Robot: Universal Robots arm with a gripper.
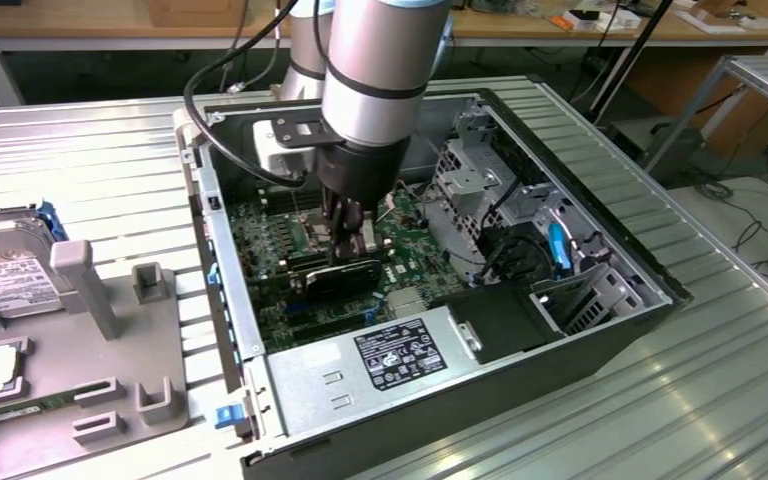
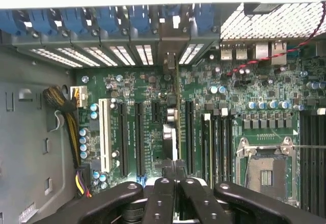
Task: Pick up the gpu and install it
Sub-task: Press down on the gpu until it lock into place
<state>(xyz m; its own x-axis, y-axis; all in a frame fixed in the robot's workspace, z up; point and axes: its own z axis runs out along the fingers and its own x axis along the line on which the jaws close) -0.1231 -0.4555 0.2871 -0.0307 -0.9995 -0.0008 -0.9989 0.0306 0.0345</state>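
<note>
While the arm reached down into the open PC case, the tool stood closed on the top edge of the gpu, which hung directly beneath it, just above the motherboard. In the wrist view the tool had its fingers pressed together on the card, seen edge-on. Card's long axis ran parallel to the expansion slots, one end pointing toward the rear slot covers. Card stood on edge, approx. in line w/ a slot; seating depth couldn't be judged.
</note>
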